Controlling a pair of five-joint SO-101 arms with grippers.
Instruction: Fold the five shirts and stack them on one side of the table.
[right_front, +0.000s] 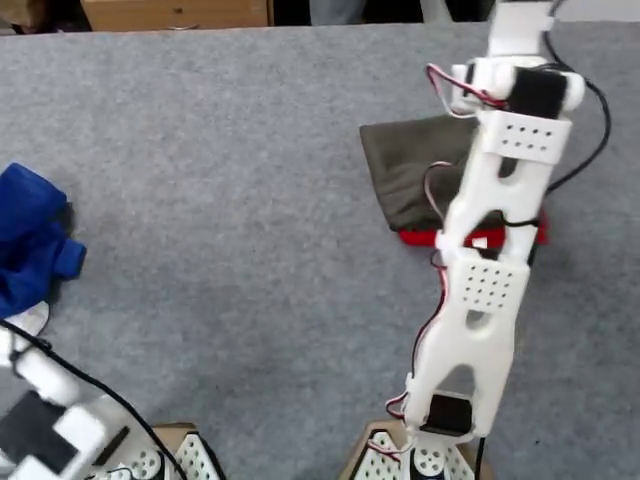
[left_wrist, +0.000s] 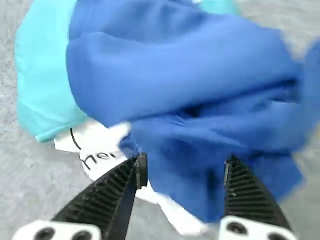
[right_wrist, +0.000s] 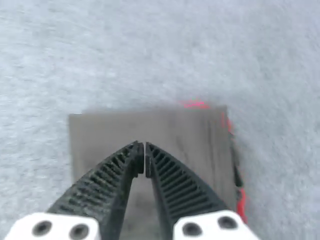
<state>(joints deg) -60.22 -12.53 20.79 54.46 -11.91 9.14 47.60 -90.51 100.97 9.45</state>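
Tabletop (right_front: 230, 200): left end effector (left_wrist: 186, 165) released over blue shirt (left_wrist: 190, 80) covering teal shirt (left_wrist: 42, 85); right end effector (right_wrist: 140, 148) clenched.

Your right arm (right_front: 487, 280) is stretched far out from its base at the near edge, with its white links almost in one line and the wrist at the far end. The right end effector (right_wrist: 144, 152) points downward, and its black ribbed fingers (right_wrist: 107, 185) are pressed together tip to tip. Your left arm (right_front: 55, 400) sits folded low at the near left corner. The left end effector (left_wrist: 186, 167) has its two ribbed fingers (left_wrist: 112, 192) spread wide apart.
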